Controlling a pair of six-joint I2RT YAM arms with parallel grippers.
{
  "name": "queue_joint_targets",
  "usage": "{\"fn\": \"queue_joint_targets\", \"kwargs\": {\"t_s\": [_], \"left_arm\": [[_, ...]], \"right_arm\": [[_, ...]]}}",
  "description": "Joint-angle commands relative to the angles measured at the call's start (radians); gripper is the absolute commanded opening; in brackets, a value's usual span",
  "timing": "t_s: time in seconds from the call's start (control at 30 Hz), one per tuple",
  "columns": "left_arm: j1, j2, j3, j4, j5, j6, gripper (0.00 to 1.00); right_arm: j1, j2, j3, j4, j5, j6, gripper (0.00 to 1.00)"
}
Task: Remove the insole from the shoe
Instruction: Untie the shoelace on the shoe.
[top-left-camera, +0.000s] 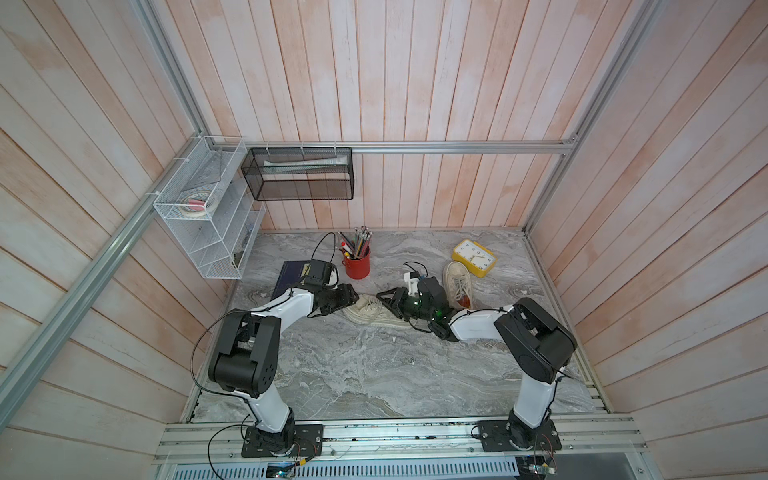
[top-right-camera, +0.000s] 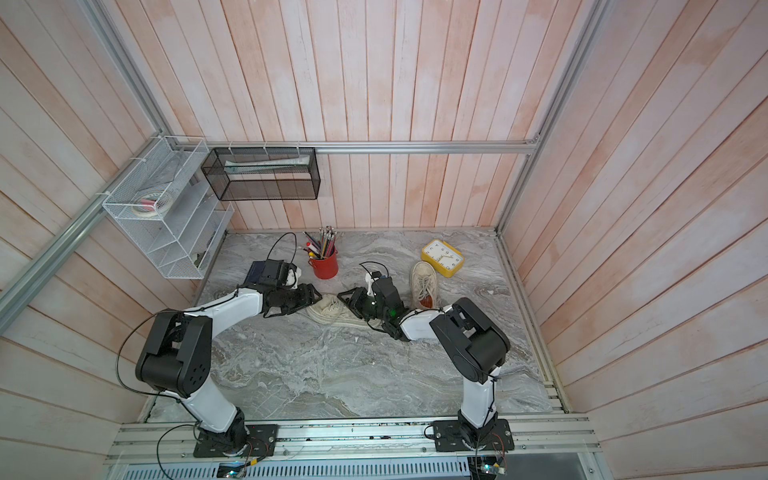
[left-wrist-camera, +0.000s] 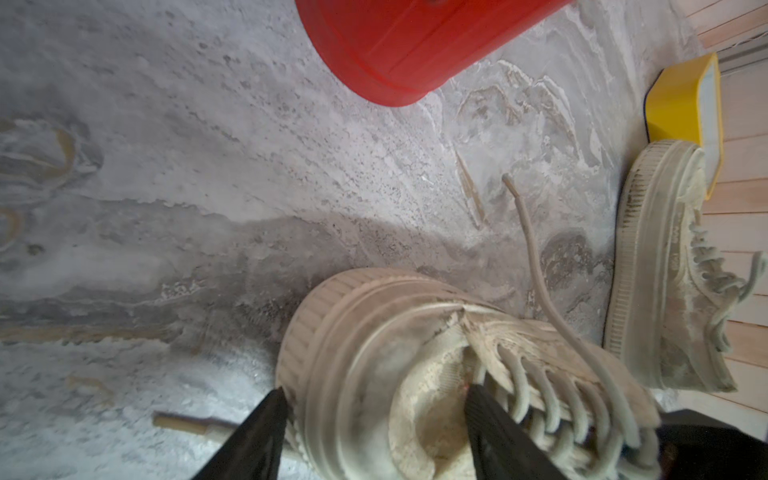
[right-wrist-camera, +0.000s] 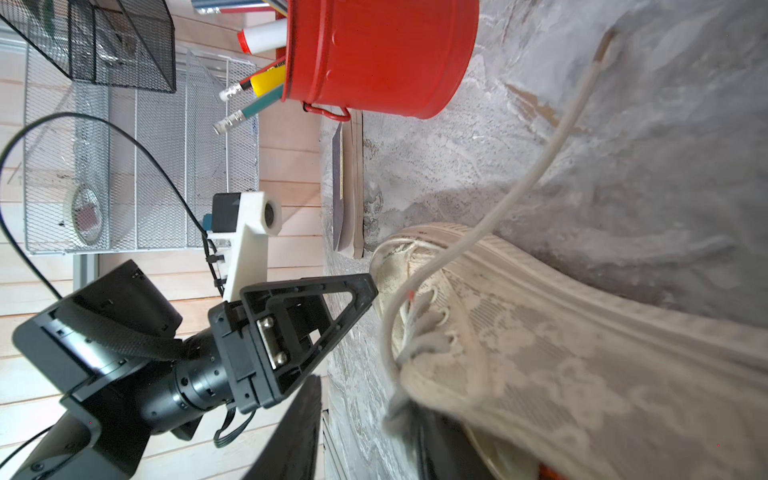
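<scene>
The cream shoe (top-left-camera: 374, 312) lies on the marble worktop (top-left-camera: 374, 374) between both arms. We see the left gripper (left-wrist-camera: 374, 388) with its jaws apart, straddling the toe. The right gripper (right-wrist-camera: 370, 403) sits at the shoe's collar, and we cannot tell whether its jaws pinch it.

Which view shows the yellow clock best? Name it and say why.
A top view: the yellow clock shows its full dial in both top views. The left wrist view catches only its side; the right wrist view misses it.
</scene>
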Motion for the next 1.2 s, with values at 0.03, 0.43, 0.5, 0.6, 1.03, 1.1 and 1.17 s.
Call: {"fn": "queue_joint_targets", "kwargs": {"t_s": [0.03, 0.43, 0.5, 0.6, 1.03, 1.1, 1.17], "left_arm": [[-0.007, 0.034, 0.011, -0.004, 0.042, 0.051, 0.60], [-0.030, 0.056, 0.021, 0.007, 0.024, 0.073, 0.46], [-0.039, 0.061, 0.023, 0.003, 0.014, 0.083, 0.44], [-0.062, 0.071, 0.029, -0.008, -0.003, 0.106, 0.42], [-0.138, 0.086, -0.005, -0.016, -0.044, 0.136, 0.40], [-0.139, 0.079, -0.010, -0.018, -0.051, 0.139, 0.40], [-0.138, 0.074, -0.011, -0.016, -0.058, 0.137, 0.40]], "right_arm": [[0.000, -0.046, 0.038, -0.142, -0.050, -0.080, 0.38], [-0.004, -0.082, 0.108, -0.385, -0.104, -0.212, 0.42], [-0.004, -0.076, 0.111, -0.361, -0.128, -0.196, 0.38], [-0.001, -0.065, 0.116, -0.302, -0.155, -0.174, 0.34], [-0.003, -0.006, 0.146, -0.223, -0.058, -0.103, 0.49], [0.003, -0.051, 0.142, -0.267, -0.016, -0.123, 0.49], [0.005, -0.113, 0.148, -0.340, 0.019, -0.158, 0.49]]}}
